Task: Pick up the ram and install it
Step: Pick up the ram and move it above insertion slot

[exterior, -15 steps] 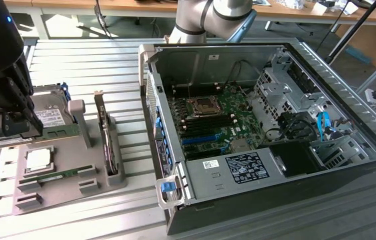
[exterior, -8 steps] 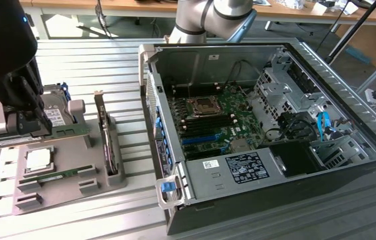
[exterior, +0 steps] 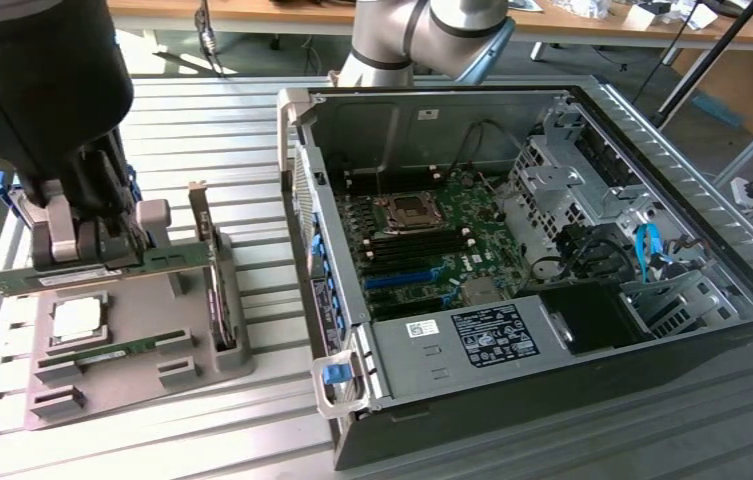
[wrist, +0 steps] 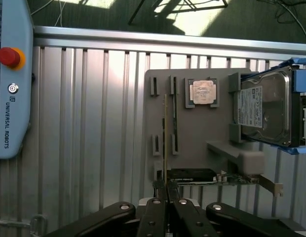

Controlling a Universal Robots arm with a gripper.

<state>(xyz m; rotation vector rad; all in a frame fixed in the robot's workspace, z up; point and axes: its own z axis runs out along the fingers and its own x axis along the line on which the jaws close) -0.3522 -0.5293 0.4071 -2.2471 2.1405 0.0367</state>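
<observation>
Green board, seen edge-on, sits between the fingertips of the claw [wrist: 166, 191]. In the wrist view the ram [wrist: 165, 133] is a thin olive line running straight out of the narrow gap between the jaws and passing in front of the grey tray [wrist: 200, 133] beneath. The claw is closed almost fully, pinching the stick and touching nothing else. The grip sits near the middle of the stick's length.

The pick-up looks done. The ram hangs above the tray, clear of it, and one pair of the tray's clips stands empty. A second stick [wrist: 175, 113] sits in the pair beside the silver processor [wrist: 202, 93]. A hard drive [wrist: 264, 108] and a dark expansion card [wrist: 192, 175] rest on the same tray.

The relation that matters shows in the exterior view. The open computer case [exterior: 390, 125] stands on the slatted metal desk [exterior: 216, 120], well apart from the claw toward the exterior view's right, with its motherboard [exterior: 483, 215] facing up. The ram's long axis runs roughly across that view, left to right. The dark memory slots [exterior: 416, 243] just beside the processor socket [exterior: 406, 210] seem to run much the same way. By my reading stick and slots are close to parallel, though I cannot judge the exact angle.
</observation>
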